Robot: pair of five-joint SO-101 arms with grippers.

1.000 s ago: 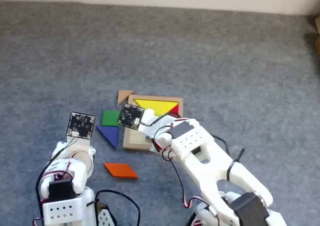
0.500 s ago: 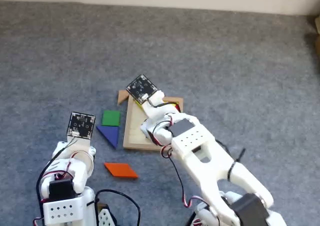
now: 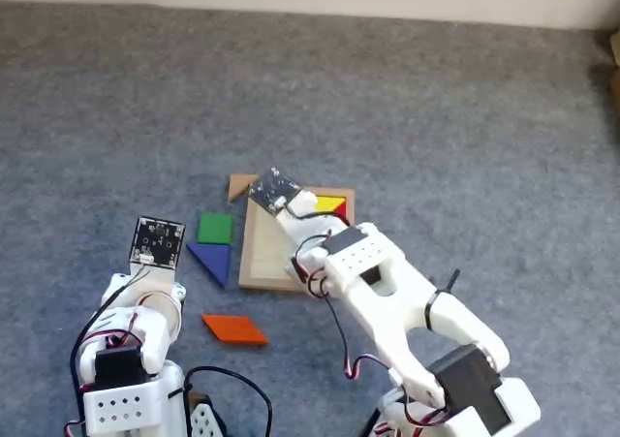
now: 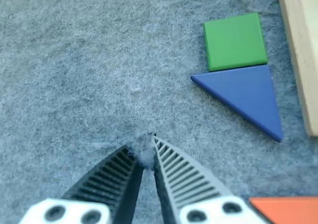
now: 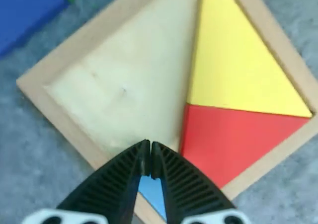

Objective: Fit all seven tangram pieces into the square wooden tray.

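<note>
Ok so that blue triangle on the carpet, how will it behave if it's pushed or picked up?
The blue triangle looks flat and rigid, so it probably won't bend or roll. Lying flush on the fuzzy carpet, it likely drags when pushed and offers little edge to pinch.

The left gripper (image 4: 148,143) is seen with its ribbed jaws pressed together over grey carpet (image 4: 74,60). A green square (image 4: 234,41) is set just beside a blue triangle (image 4: 243,97). A wooden tray (image 4: 300,50) and an orange piece (image 4: 285,209) are cut off by the frame's edges.
</note>
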